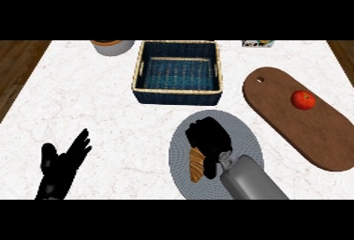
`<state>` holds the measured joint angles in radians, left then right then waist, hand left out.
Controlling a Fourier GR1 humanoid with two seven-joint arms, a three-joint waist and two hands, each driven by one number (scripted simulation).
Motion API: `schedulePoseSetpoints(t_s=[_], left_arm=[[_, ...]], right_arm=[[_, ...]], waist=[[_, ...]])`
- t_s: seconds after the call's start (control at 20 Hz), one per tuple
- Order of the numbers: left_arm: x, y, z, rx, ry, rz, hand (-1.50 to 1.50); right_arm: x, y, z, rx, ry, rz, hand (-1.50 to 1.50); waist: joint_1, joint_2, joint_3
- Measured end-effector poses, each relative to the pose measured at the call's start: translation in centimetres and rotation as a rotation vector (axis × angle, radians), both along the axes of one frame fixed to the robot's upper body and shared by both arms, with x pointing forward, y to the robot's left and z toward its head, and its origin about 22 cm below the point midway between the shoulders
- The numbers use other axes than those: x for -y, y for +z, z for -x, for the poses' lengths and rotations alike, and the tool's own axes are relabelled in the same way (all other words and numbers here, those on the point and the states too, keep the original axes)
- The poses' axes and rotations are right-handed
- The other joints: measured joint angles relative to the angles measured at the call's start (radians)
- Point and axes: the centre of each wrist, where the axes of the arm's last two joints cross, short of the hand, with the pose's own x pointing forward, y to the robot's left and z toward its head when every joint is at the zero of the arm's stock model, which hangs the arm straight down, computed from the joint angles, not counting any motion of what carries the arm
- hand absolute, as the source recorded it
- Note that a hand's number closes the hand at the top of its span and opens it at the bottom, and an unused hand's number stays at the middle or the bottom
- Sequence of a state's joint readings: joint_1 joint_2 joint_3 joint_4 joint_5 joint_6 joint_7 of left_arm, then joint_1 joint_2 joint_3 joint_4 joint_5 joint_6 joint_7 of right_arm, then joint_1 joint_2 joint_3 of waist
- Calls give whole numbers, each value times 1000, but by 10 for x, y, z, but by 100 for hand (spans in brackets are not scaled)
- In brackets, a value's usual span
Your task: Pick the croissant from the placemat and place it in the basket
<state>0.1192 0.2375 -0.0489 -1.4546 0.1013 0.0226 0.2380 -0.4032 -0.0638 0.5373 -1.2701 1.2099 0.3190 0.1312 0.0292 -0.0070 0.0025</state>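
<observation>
Two robot hands show over the table (pixel 90 117): the left robot hand (pixel 61 166) rests open near the lower left edge, fingers up, and the right robot hand (pixel 210 136) hovers over the grey placemat (pixel 243 131), fingers curled downward, just above the croissant (pixel 197 165). Whether it already touches the pastry cannot be told, and no clamp on it shows. The croissant lies on the placemat's near left part, partly under the fingers. The step in hand looks like the grasp. To do it well, the fingers should likely close across the croissant's middle, then lift straight up before moving toward the blue basket (pixel 178 96), which stands just beyond the placemat, well clear of the cutting board (pixel 290 126) and tomato (pixel 303 100).
</observation>
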Motion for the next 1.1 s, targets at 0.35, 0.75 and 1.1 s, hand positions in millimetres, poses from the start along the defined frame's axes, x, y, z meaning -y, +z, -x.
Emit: schedulePoseSetpoints(t_s=[0.35, 0.75, 1.1], left_arm=[[11, 3, -9, 2, -50, 6, 0], [21, 2, -17, -10, -88, 11, 0], [19, 3, -19, -24, -90, -6, 0]], right_arm=[[-27, 43, -1, 135, -303, -188, 150], [-49, 125, 3, 350, -529, -709, 150], [-85, 199, -2, 504, -614, -863, 150]], waist=[[54, 8, 4], [96, 6, 2], [96, -1, -4]])
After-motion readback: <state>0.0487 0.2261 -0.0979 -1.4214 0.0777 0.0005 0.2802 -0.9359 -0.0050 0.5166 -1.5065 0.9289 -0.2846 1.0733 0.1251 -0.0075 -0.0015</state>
